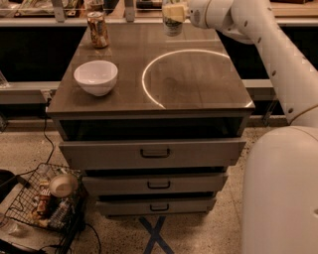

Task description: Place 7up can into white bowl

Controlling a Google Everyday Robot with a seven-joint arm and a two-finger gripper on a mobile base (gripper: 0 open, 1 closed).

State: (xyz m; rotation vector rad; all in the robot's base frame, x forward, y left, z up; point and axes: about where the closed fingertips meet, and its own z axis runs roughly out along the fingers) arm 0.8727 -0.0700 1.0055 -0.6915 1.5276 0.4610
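Observation:
The 7up can (172, 24) is a pale silvery can with green marks, held near the top middle of the view above the far edge of the dark cabinet top (198, 79). My gripper (174, 12) is shut on its upper part, with the white arm reaching in from the right. The white bowl (96, 77) is round and glossy and sits on the left part of the cabinet top, well left of and nearer than the can. The bowl is empty.
A brownish-orange patterned can (98, 29) stands at the far left corner. A bright ring reflection (149, 74) shows on the top. Drawers (155, 153) are below. A wire basket (44, 203) of clutter with a small tan bowl (63, 185) sits on the floor at left.

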